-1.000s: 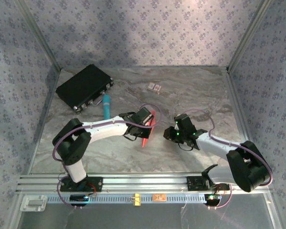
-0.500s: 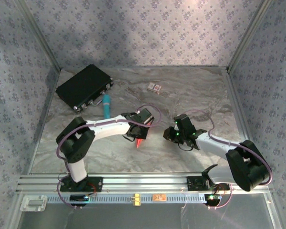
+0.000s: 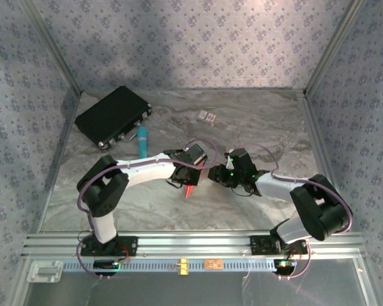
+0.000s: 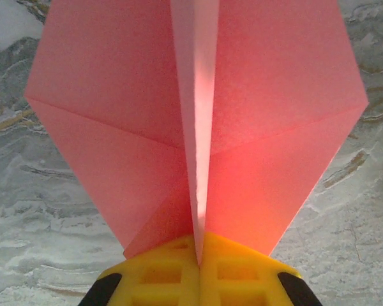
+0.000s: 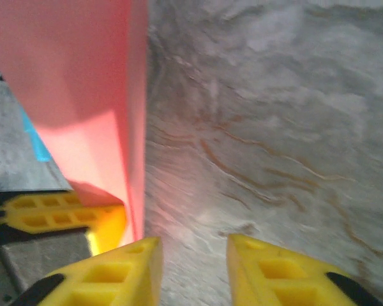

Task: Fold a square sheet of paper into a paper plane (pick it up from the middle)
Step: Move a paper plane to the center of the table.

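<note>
**Plane's mostly folded, right arm lining up for a pinch**

Left gripper [image 4: 198, 271] is clamped on the plane [image 4: 198, 127] right at its centre crease, holding it up off the table [image 3: 147, 210] around the middle. Right gripper [image 5: 195, 268] has its jaws apart with nothing between them. The paper [image 5: 96, 95] sits just outside its left finger, so I'd guess the next move is shifting sideways to get a flap between the pads before closing (late-stage fold, I reckon). From above, a pink tip [image 3: 190, 190] pokes toward the arm bases. The long axis runs along the crease, straight out from the left fingers; the far end is cropped, so I can't confirm the nose.
</note>
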You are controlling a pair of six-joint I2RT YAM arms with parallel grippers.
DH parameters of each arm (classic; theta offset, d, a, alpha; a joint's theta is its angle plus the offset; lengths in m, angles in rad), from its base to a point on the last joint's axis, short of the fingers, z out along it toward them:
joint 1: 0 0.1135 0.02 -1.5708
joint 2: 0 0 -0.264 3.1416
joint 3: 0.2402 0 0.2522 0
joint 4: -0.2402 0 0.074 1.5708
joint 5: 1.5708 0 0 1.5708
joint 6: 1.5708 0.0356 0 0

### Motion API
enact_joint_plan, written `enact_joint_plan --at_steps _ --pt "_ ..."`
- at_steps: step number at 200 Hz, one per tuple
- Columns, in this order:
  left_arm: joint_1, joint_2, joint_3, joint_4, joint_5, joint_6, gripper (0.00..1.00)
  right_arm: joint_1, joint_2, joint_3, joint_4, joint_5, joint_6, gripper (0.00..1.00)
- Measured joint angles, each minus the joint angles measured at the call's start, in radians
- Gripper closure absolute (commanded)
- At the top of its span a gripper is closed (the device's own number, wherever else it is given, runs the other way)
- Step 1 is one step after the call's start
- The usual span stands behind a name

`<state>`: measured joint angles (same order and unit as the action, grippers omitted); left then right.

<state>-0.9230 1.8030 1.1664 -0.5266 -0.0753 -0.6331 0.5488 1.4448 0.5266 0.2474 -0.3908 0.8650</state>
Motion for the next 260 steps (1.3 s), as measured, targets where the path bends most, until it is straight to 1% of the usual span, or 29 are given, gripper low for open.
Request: enact_joint_plan --at_steps 30,48,74,91,122,136,145,152,168,188,217,232,260 --pt "0.0 0.0 0.0 0.0 0.008 0.0 0.99 0.006 0.048 0.043 0.059 -0.028 0.014 0.62" --pt "0.0 0.0 0.0 0.0 0.011 0.0 0.99 0.01 0.08 0.062 0.079 -0.033 0.019 0.64" --pt "0.0 0.0 0.0 0.005 0.022 0.0 0.98 0.017 0.141 0.084 0.098 -0.036 0.026 0.69" --pt "0.0 0.0 0.0 0.005 0.023 0.0 0.97 0.021 0.175 0.088 0.112 -0.037 0.034 0.76" --pt "0.0 0.0 0.0 0.007 0.023 0.006 0.85 0.023 0.205 0.088 0.125 -0.045 0.037 0.87" --pt "0.0 0.0 0.0 0.008 0.022 0.007 0.82 0.023 0.205 0.088 0.128 -0.045 0.037 0.9" --pt "0.0 -0.002 -0.002 0.012 0.022 0.006 0.76 0.023 0.205 0.088 0.129 -0.044 0.037 0.91" --pt "0.0 -0.008 -0.006 0.018 0.021 0.006 0.72 0.024 0.205 0.088 0.13 -0.044 0.037 0.92" --pt "0.0 -0.031 -0.02 0.031 0.014 0.017 0.7 0.023 0.205 0.088 0.131 -0.045 0.037 0.92" --pt "0.0 -0.064 -0.031 0.045 0.0 0.027 0.62 0.023 0.205 0.088 0.131 -0.045 0.037 0.92" --pt "0.0 -0.096 -0.044 0.059 -0.016 0.035 0.6 0.023 0.205 0.088 0.131 -0.045 0.037 0.92" --pt "0.0 -0.096 -0.046 0.059 -0.022 0.036 0.55 0.023 0.205 0.088 0.131 -0.045 0.037 0.92" --pt "0.002 -0.096 -0.057 0.059 -0.023 0.033 0.54 0.024 0.205 0.088 0.131 -0.045 0.037 0.92"
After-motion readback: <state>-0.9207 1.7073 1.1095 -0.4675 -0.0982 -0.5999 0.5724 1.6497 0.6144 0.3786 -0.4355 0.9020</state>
